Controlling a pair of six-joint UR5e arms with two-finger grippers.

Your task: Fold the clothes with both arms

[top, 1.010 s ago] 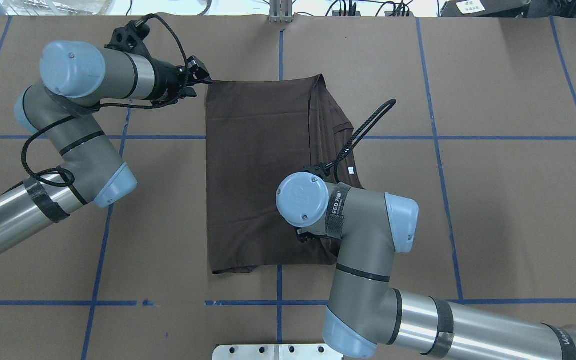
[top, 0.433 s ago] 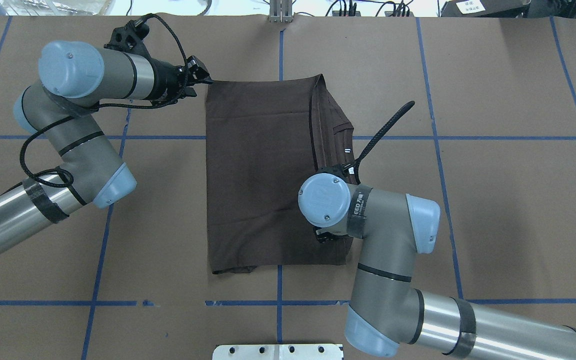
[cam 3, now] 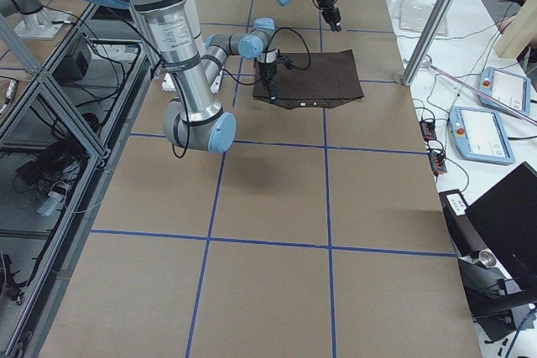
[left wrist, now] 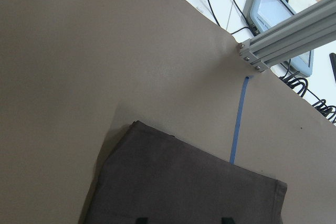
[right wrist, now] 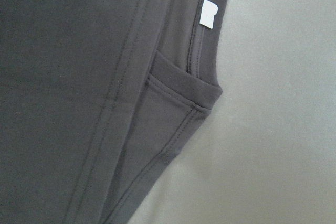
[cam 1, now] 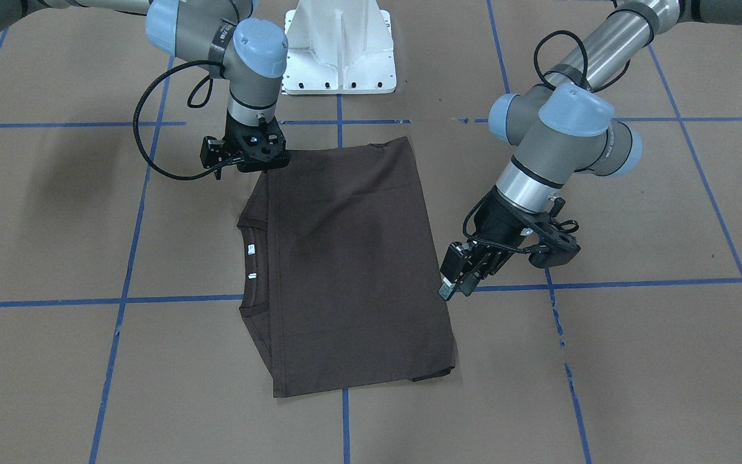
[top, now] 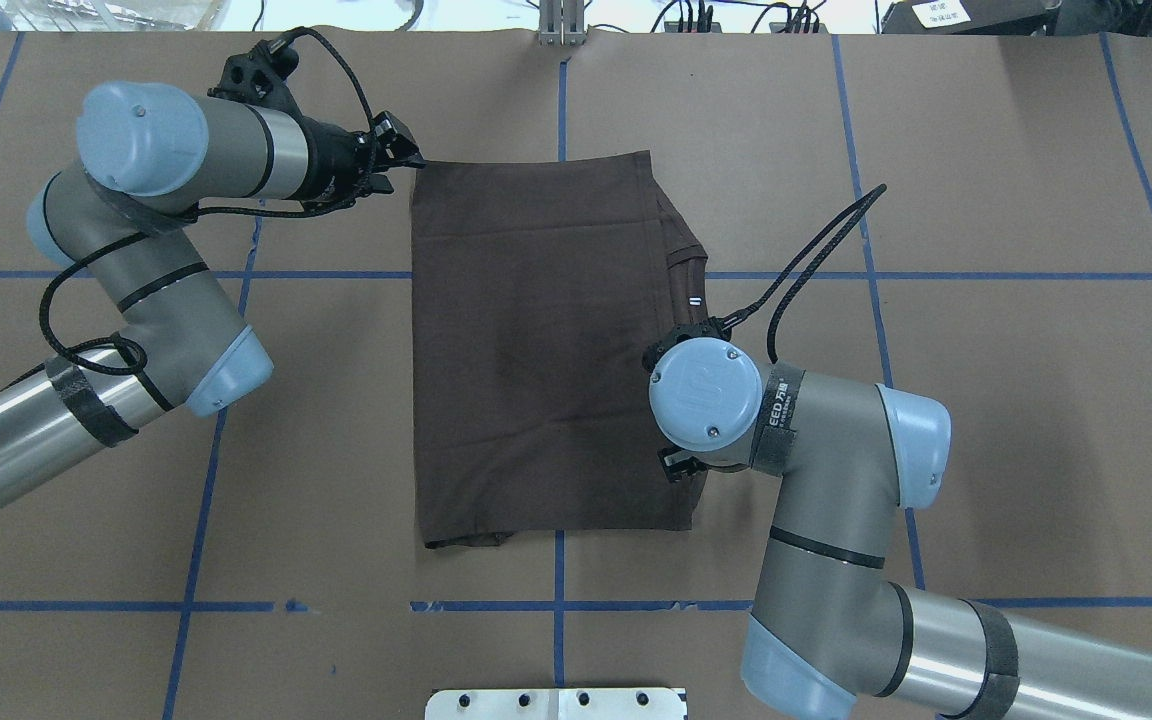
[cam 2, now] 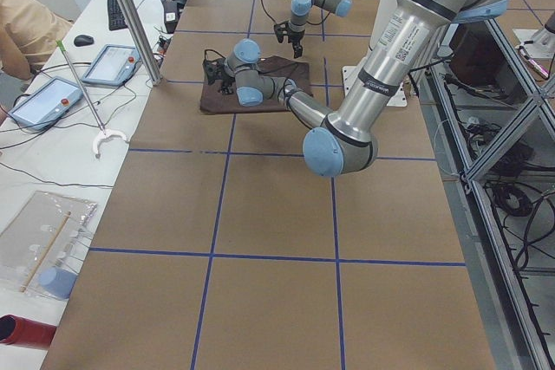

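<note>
The dark brown T-shirt (top: 526, 350) lies folded into a long rectangle in the middle of the table (cam 1: 345, 258). Its ribbed collar (top: 684, 262) and white neck tags (cam 1: 251, 248) peek out along its right edge. My left gripper (top: 406, 160) is at the shirt's far left corner; the left wrist view shows its fingertips apart over the fabric (left wrist: 184, 192), so it is open. My right gripper (cam 1: 265, 166) points down onto the shirt's near right corner and is open. It is hidden under the wrist in the overhead view. The right wrist view shows the collar and a tag (right wrist: 209, 13).
The white base pedestal (cam 1: 339, 51) stands at the robot's side of the table. An aluminium post (top: 561, 25) rises at the far edge. Tablets (cam 2: 113, 62) and cables lie on the side bench. Blue tape lines (top: 561, 100) cross the brown table cover.
My right arm has moved to the right, and the shirt's top layer has spread rightward with it. The left arm has not moved.
</note>
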